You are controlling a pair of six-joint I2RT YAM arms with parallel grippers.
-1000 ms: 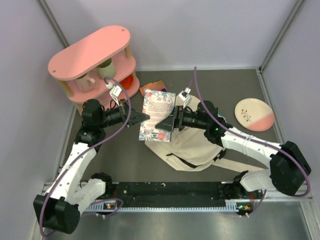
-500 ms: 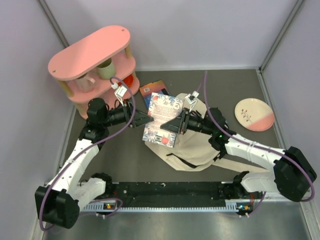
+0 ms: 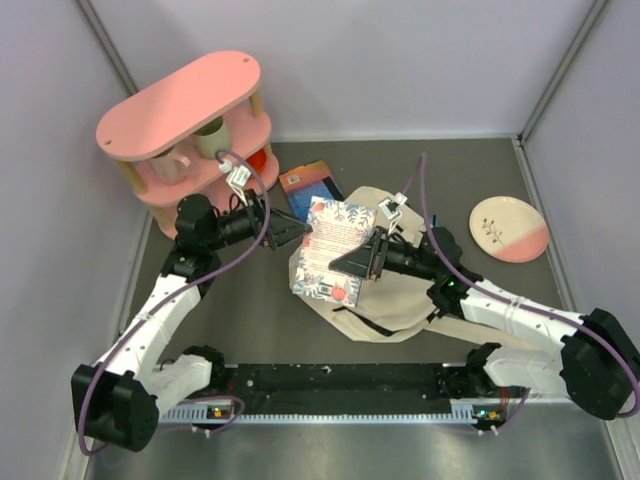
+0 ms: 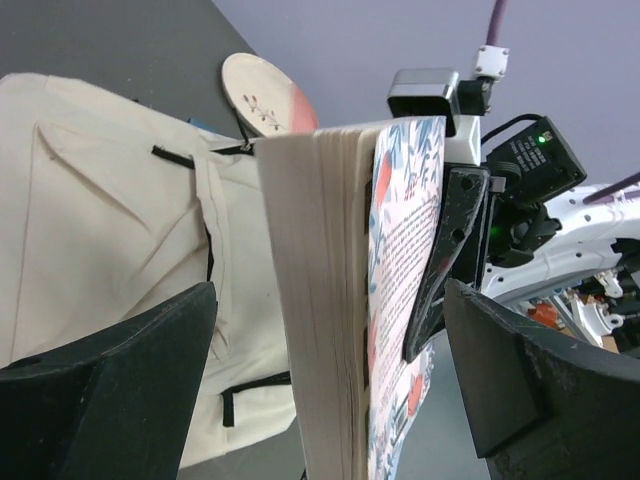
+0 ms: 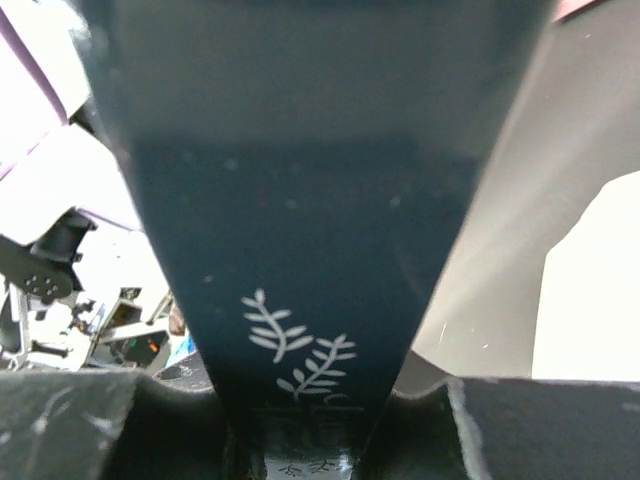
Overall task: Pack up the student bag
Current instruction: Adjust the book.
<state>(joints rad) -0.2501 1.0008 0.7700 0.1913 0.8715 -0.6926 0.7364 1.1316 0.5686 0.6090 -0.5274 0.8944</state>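
Dark grey tabletop, lilac partition walls. Student bag lies flat mid-table, partly under the floral book and the right arm. Right claw is clamped on the floral book along one edge, probably the spine: its wrist view shows only a dark leaf-printed band between its fingers, too close to be sure. Left claw stands wide open, its fingers on either side of the page block and clear of it, so only the right claw bears the load. Judgement: left claw closes on the book next, to take it over from the right. Left arm should move in and close on the book so that neither finger clips the pages. Right arm should keep a firm pinch until the left claw has gripped the book, since a thick book held by one edge may sag or fan open, and should then let go. Bag mouth not identifiable from these views; locate it before the book goes in. Obstacles: black strap trim on the bag, left claw close by, second book touching the bag's far edge. Pink shelf with mugs and plate sit well apart.
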